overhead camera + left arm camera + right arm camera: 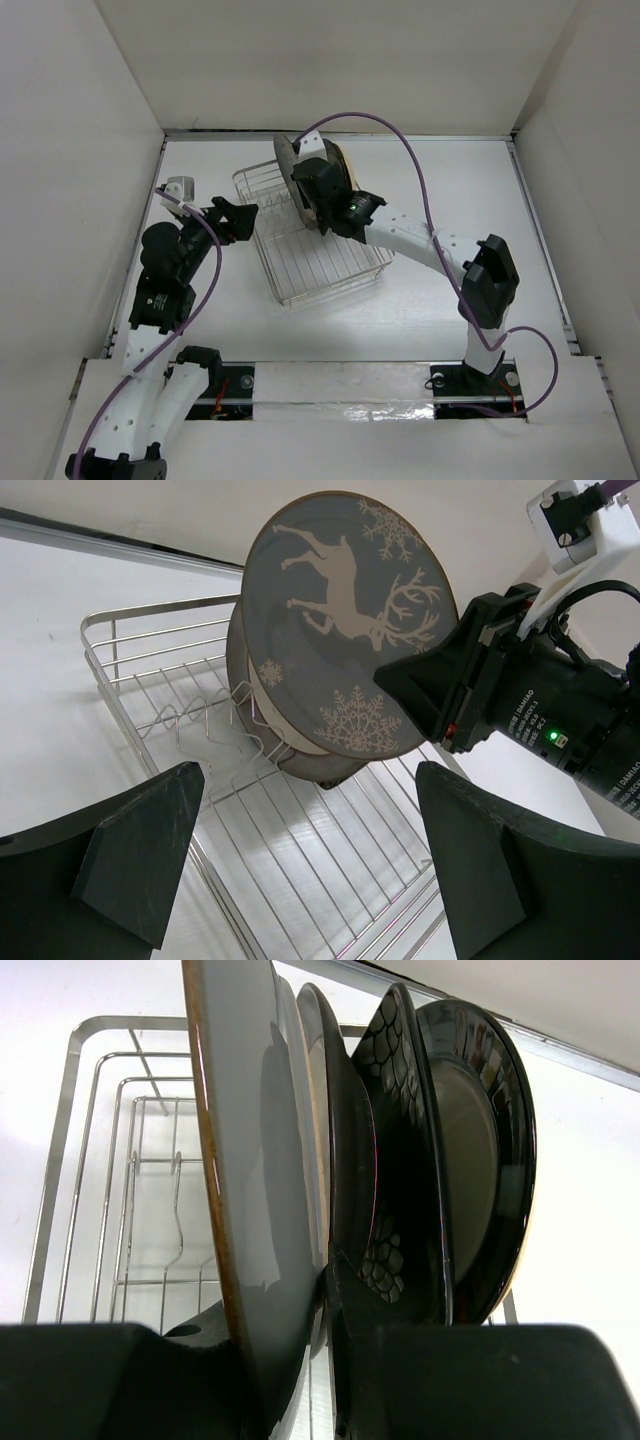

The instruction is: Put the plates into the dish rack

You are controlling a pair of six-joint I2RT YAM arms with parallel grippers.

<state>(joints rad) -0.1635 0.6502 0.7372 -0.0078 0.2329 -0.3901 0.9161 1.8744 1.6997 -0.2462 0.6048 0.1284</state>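
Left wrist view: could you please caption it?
Right gripper holds round grey deer-patterned plate on edge over silver wire dish rack.

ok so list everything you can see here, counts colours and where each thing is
grey deer plate: one, grey with white deer and snowflakes, upright at the rack's far end, in the right gripper
other plates: four, seen edge-on, one pale, three dark (one patterned, one with a paler centre), upright behind the deer plate
dish rack: one, silver wire, middle of the table, set at an angle
table: one, white, under everything
cables: two, purple, one along each arm
left gripper: one, black, open and empty, beside the rack's left side
right gripper: one, black, shut on the grey deer plate
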